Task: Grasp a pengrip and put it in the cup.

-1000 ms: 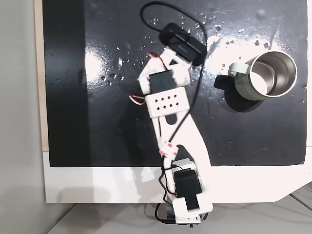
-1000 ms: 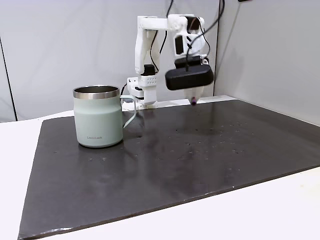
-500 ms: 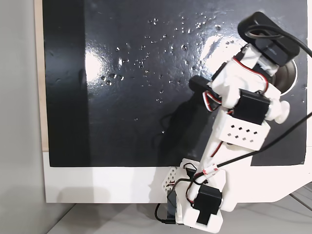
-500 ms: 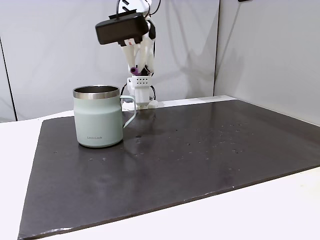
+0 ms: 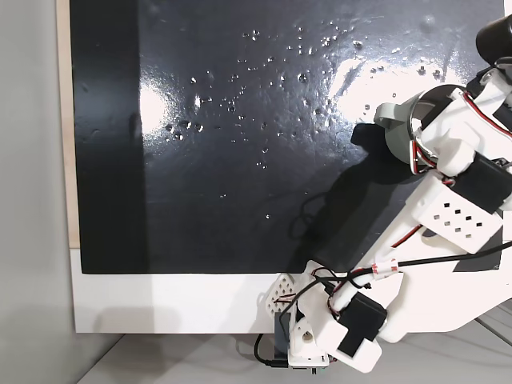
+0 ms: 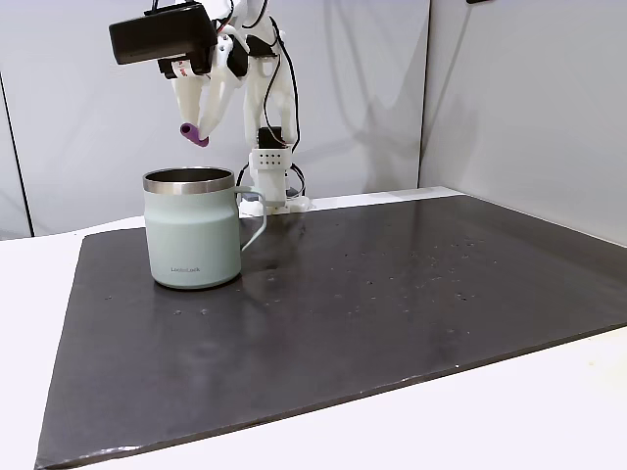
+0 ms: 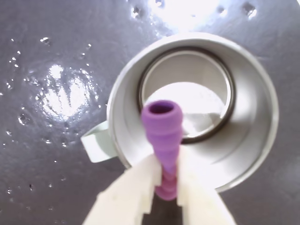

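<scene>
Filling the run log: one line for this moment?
gripper shut on pengrip | above cup opening | pengrip not released

purple pengrip [image 7: 163, 136], grey-green steel-lined cup [image 6: 192, 230], black mat [image 6: 392, 313]

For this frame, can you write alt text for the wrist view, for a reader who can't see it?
A white two-finger gripper holds a purple ribbed pengrip directly above the open mouth of a pale grey-green cup with a shiny steel inside. The cup stands on a glossy dark mat, its small handle pointing to the left of the view.
</scene>
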`<state>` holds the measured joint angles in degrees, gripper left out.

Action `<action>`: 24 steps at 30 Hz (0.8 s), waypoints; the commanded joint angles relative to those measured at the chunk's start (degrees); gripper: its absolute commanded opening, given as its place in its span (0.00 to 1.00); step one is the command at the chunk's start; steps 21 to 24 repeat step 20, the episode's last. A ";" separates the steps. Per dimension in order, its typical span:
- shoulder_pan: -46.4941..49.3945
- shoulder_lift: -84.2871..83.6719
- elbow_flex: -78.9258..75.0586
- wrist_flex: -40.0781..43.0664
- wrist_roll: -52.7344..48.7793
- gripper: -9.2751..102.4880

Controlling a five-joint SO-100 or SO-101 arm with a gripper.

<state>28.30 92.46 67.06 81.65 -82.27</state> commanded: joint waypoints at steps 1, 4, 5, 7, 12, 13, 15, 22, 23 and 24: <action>0.62 0.35 -3.96 -1.14 -0.44 0.08; 0.62 0.26 -3.52 -0.62 0.97 0.19; 0.62 0.09 -3.52 -0.35 0.97 0.24; 0.62 -0.09 -3.43 0.09 1.05 0.30; 0.53 -0.26 -3.78 0.18 1.05 0.32; 0.53 -0.26 -3.87 0.26 1.05 0.32; 0.53 -0.26 -3.87 0.26 1.05 0.32; 0.62 -0.26 -3.87 0.26 1.05 0.31; 0.62 -0.26 -3.87 0.26 1.05 0.31; 0.62 -0.26 -3.87 0.26 1.05 0.31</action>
